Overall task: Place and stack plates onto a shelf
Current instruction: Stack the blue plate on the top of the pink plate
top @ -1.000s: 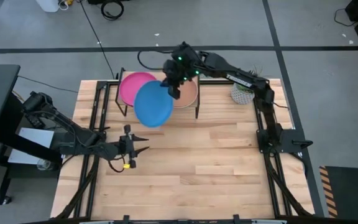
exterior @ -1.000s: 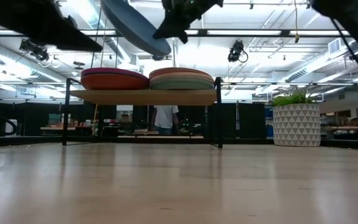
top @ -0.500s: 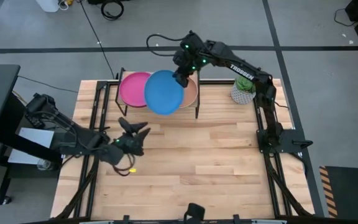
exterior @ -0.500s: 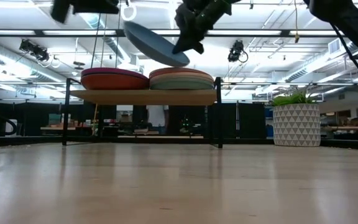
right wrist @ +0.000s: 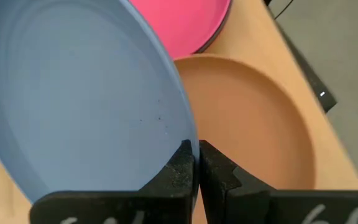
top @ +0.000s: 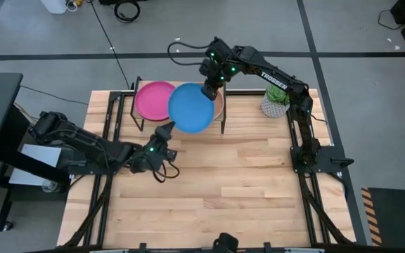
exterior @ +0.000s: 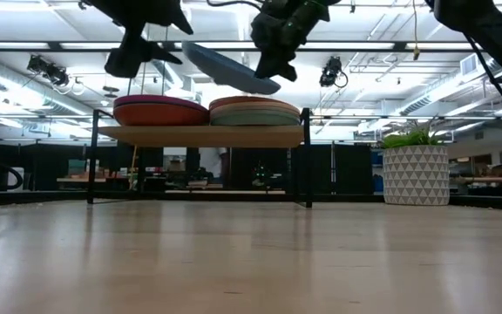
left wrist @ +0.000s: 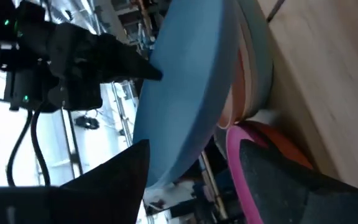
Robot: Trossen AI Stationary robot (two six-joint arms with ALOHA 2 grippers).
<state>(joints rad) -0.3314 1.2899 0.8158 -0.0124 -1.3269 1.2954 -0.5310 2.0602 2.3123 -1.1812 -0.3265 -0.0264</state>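
On the slatted wooden desk, the small plank-topped shelf stood at the far edge. The right gripper pinched the round bright blue plate tilted above the shelf's stacks. The left gripper hovered just near of it, jaws spread.

bright blue plate moved over shelf's right stack | left gripper rose to plate's front edge

The tilted bright blue plate overhung both shelf stacks at upper centre; the table across the lower frame lay open.
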